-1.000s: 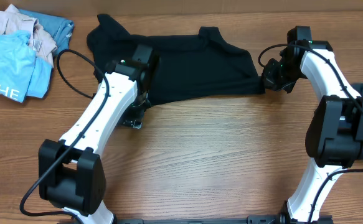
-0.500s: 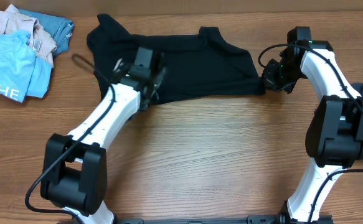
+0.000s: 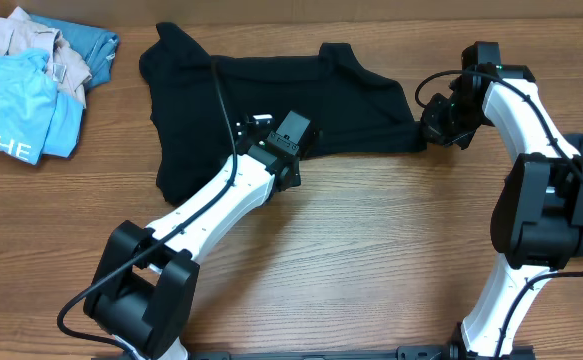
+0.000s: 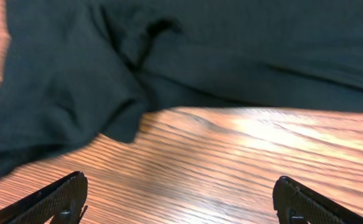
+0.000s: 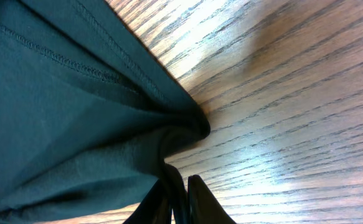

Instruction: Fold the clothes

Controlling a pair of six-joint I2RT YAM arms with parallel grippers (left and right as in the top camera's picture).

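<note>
- Shirt (image 3: pixel 271 105), big and black, lies spread out at the far side of the table (image 3: pixel 371 260), near the middle. It is the one I am working on.
- My right pincer (image 5: pixel 180 198) is pinched tight on the shirt's right corner. In the right wrist view the cloth bunches up and runs in between the two fingers.
- My left pincer (image 4: pixel 180 190) is wide open and holds nothing. It hangs over bare wood by the shirt's near edge, with the cloth just ahead of it.
- I think the folding has hardly begun. The shirt is mostly flat, with no neat fold that I can see. Its left side sags toward me in a loose, lumpy flap.
- A pile (image 3: pixel 26 90) of more clothes sits at the far left corner, well apart from the shirt. I see light blue with white letters, beige and teal. They are all scrunched up, so I judge none is folded yet.
- Nearly everything is left to do: this shirt first, then each one in the pile.
- My left arm (image 3: pixel 211 205) covers part of the shirt's near edge, so I cannot see how that edge lies.
- The pile is cut off by the left side of the overhead view, so I cannot count the clothes in it.
- Black on black makes the sleeves and creases hard to pick out.
- From above, the right pincer's tips are too small and dark to see.
</note>
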